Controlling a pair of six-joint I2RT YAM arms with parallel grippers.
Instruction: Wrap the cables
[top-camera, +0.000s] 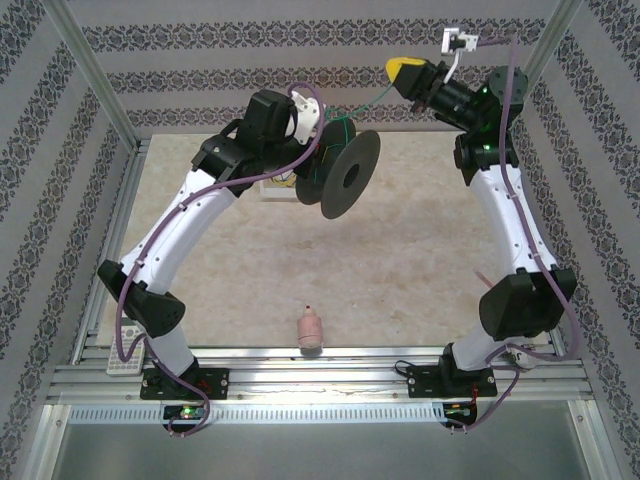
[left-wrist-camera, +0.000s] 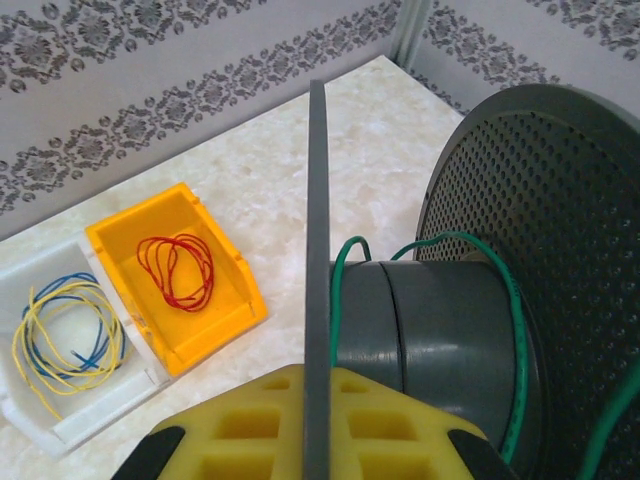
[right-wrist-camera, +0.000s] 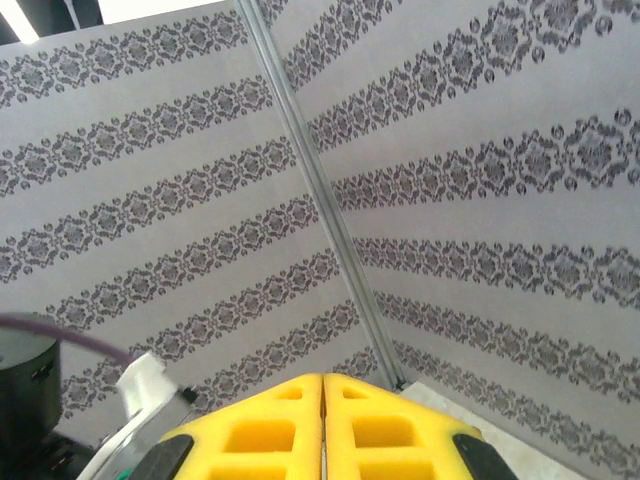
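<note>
- Green cable (left-wrist-camera: 336, 300) loops over the grey hub of a black spool (left-wrist-camera: 560, 250), just beyond the left fingers (left-wrist-camera: 400, 430).
- Between their yellow pads, the left fingers pinch the spool's near flange, seen edge-on.
- From above, the cable (top-camera: 375, 103) runs from the spool (top-camera: 345, 172) to the right fingers (top-camera: 403, 72), which are raised over the bench (top-camera: 420, 250).
- On the wrist view, the right fingers (right-wrist-camera: 385, 430) are pressed together. The cable is caught between them.
- Left of the left fingers, an orange bin (left-wrist-camera: 240, 285) holds a red cable (left-wrist-camera: 175, 270).
- Beside it, a white bin (left-wrist-camera: 100, 402) holds yellow and blue cables (left-wrist-camera: 70, 300).
</note>
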